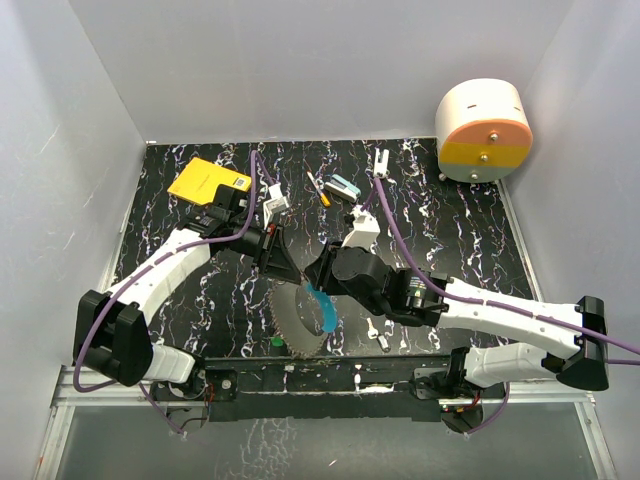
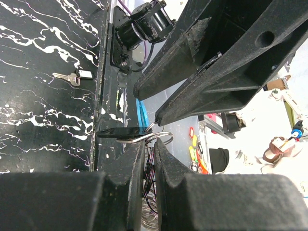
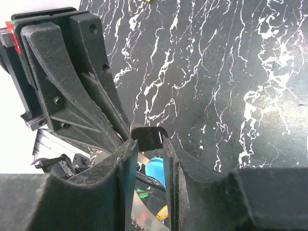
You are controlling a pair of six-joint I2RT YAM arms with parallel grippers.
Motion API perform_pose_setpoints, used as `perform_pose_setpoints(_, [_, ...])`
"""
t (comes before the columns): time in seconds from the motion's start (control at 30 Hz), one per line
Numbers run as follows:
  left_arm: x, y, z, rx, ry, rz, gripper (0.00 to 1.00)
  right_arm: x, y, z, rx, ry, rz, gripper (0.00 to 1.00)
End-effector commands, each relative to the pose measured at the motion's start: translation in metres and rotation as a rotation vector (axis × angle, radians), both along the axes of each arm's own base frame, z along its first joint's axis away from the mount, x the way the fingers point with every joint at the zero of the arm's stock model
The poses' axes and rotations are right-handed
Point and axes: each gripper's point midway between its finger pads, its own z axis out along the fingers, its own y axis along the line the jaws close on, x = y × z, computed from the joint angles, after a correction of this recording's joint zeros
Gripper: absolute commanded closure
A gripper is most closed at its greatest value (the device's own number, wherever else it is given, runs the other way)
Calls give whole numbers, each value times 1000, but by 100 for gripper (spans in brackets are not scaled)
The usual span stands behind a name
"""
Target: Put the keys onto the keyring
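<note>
Left jaws on keyring [image 2: 163,135], right jaws part open by key [image 3: 149,137], table edge [image 1: 240,340]

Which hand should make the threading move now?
Right. The right hand is part open beside the black-headed key close against the keyring, so it can likely steer it on; the left hand is shut on the keyring and best serves as anchor.

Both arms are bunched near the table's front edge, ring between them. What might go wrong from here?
1. The right end effector does not grip the black key; the key may slip and fall past the table edge.
2. The left end effector holds the keyring tight against the right one, so threading may make them collide or twist the ring loose.
</note>
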Motion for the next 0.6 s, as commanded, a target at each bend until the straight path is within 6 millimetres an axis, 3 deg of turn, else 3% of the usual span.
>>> perform_pose_setpoints(0.0, [-11,2,17,-52,2,-31,100,1,3,37,99,-29,-3,67])
perform_pose_setpoints(0.57, [-9,1,12,-40,1,-21,100,5,1,54,136,-61,-24,67])
